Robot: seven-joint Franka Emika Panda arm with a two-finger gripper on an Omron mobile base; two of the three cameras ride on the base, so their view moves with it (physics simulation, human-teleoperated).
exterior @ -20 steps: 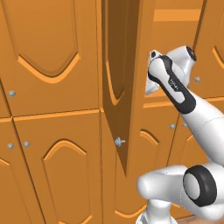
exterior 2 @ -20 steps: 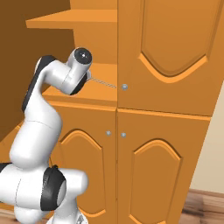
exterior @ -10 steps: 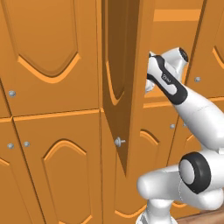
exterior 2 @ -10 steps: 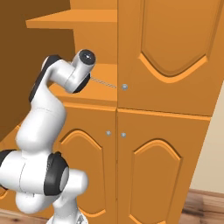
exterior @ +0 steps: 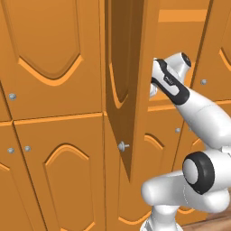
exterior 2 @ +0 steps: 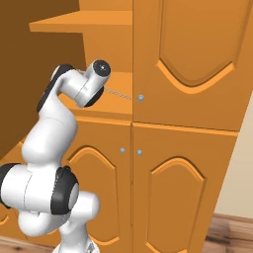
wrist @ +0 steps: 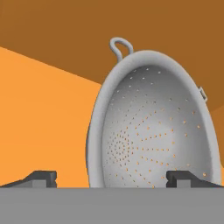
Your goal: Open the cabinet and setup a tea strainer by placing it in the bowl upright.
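While the cabinet (exterior: 128, 90) door stands open, hiding the arm's hand, the gripper (wrist: 111, 178) gapes released before the tea strainer (wrist: 153, 127), its base cut off on the shelf (exterior 2: 116, 94).

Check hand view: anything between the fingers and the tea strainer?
Nothing. In the hand view the tea strainer fills the gap right above the gripper, fingers spread to either side; nothing intervenes.

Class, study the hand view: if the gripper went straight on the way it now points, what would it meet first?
Most likely the tea strainer: it lies directly ahead of the open gripper, its perforated inside facing the camera. How far off it lies is unclear.
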